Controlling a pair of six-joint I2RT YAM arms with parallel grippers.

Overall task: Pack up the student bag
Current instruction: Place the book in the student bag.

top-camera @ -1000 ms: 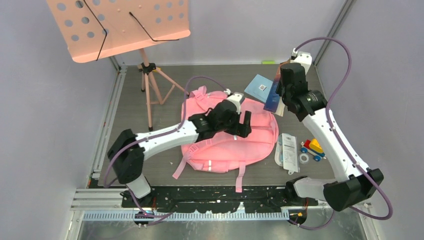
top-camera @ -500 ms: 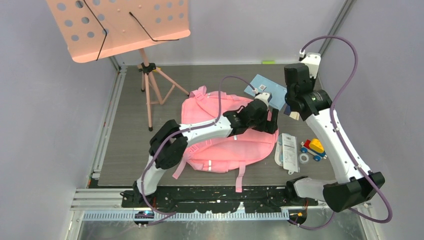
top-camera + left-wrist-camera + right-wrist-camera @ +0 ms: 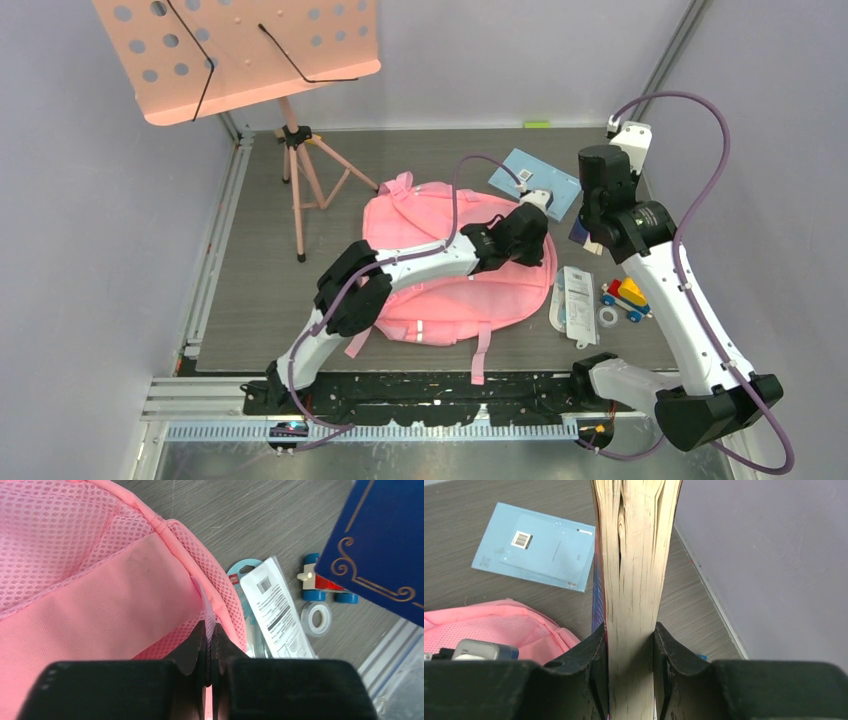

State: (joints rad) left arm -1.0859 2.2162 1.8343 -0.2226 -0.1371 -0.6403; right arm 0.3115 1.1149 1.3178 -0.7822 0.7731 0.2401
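The pink student bag (image 3: pixel 440 275) lies flat in the middle of the table, mesh back panel (image 3: pixel 75 545) facing up. My left gripper (image 3: pixel 543 243) reaches across to the bag's right edge. In the left wrist view it (image 3: pixel 209 632) is shut on a pale tab (image 3: pixel 206 605) at that seam. My right gripper (image 3: pixel 592 222) hangs just right of the bag, shut on a thick book (image 3: pixel 636 555) with yellowed pages and a dark blue cover (image 3: pixel 380 540) with gold trim. The book is held on edge above the table.
A thin light blue book (image 3: pixel 535 178) lies behind the bag. A white packet (image 3: pixel 574 296), a toy car (image 3: pixel 626 295) and a tape roll (image 3: pixel 607 316) lie right of the bag. A salmon-pink music stand (image 3: pixel 240 50) on a tripod (image 3: pixel 300 180) stands at the back left.
My left arm has stretched right across the bag, and its gripper has gone from open to shut on the tab at the bag's right edge. The right arm has carried the book slightly right.
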